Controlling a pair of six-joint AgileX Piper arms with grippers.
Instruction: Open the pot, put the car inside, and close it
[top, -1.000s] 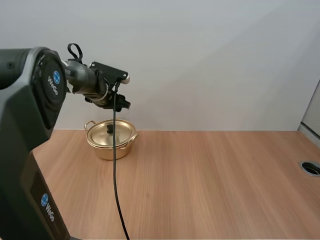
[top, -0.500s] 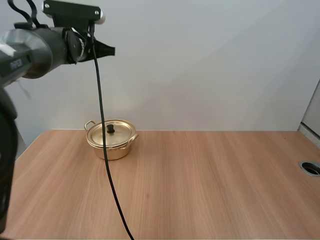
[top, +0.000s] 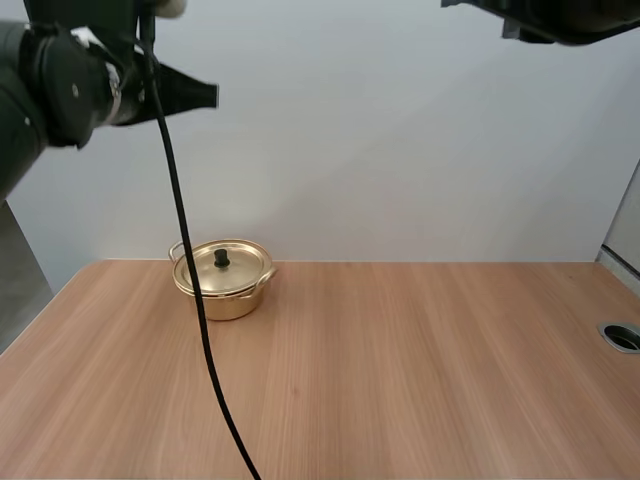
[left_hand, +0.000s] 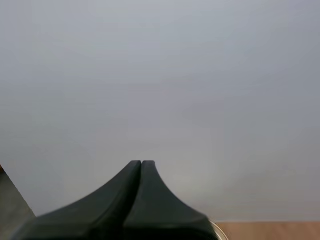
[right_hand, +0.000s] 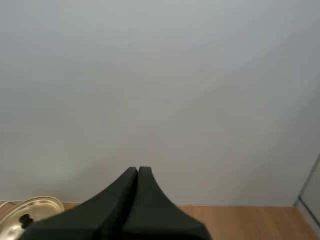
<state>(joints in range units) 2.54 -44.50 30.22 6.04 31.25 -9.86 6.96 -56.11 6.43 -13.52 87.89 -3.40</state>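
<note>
1. Wall (top: 400, 150): a plain pale grey surface standing behind the table's far edge. Both grippers point toward it.
2. Table (top: 420, 370): a light wood-grain top. A round dark grommet hole (top: 622, 336) is set in it at the right edge.
3. Left arm (top: 60, 85): raised high over the left side of the table, well above the pot and apart from it.
4. Right arm (top: 565, 15): raised high over the right side of the table, well apart from the pot.
5. Left gripper (left_hand: 141, 162): in the left wrist view the two black fingers lie pressed together as one dark wedge, with no gap between the tips. The jaws are closed, hold nothing, and touch nothing. In the high view the wedge points to the right, in mid-air.
6. Right gripper (right_hand: 138, 169): in the right wrist view the two fingers meet along their whole length. The jaws are closed, hold nothing, and touch nothing. The pot lies below and beside the wedge, well apart from it.
7. Pot (top: 222, 292): gold-coloured metal with a loop handle on each side. It stands upright on the far left part of the table, near the wall.
8. Lid (top: 240, 262): seated flat on the pot's rim, so the pot is closed.
9. Knob (top: 221, 258): small and black, at the middle of the lid.
</note>
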